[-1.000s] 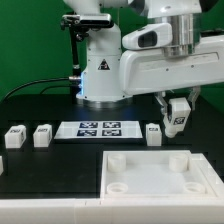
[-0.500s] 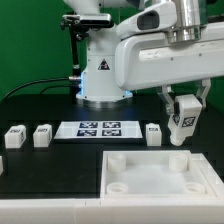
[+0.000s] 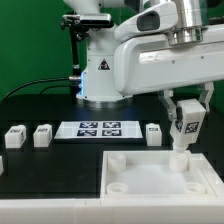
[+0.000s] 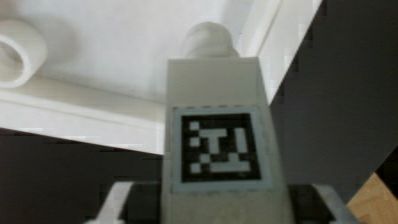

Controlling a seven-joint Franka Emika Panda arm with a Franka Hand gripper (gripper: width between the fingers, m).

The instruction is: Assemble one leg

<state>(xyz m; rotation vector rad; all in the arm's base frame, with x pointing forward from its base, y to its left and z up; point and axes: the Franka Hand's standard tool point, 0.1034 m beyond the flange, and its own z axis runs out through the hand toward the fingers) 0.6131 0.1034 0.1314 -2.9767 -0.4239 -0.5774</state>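
As the Panda arm leans over the black counter (image 3: 30, 115), I see its end effector (image 3: 186, 120) clamped on the leg (image 3: 185, 138). The 2 fingers (image 4: 121, 203) press against the leg's opposite sides, closed to the width of the block. The leg hangs roughly upright, with its black-and-white tag (image 3: 187, 124) facing the exterior camera. Its lower end sits at the far edge of the large white board (image 3: 150, 178), near the corner on the exterior view's right. I cannot tell whether the leg touches the board. In the wrist view the leg fills the middle of the frame, and its rounded tip (image 4: 210, 40) lies over the board's rim, with 1 round socket (image 4: 15, 55) off to the side.

3 other blocks stand on the counter in a row. The first spare leg (image 3: 13, 137) and the second spare leg (image 3: 42, 134) are near each other at the exterior view's left. The third spare leg (image 3: 154, 133) is just beside the marker board (image 3: 98, 129), on its right end. The marker board lies flat between the second and third.
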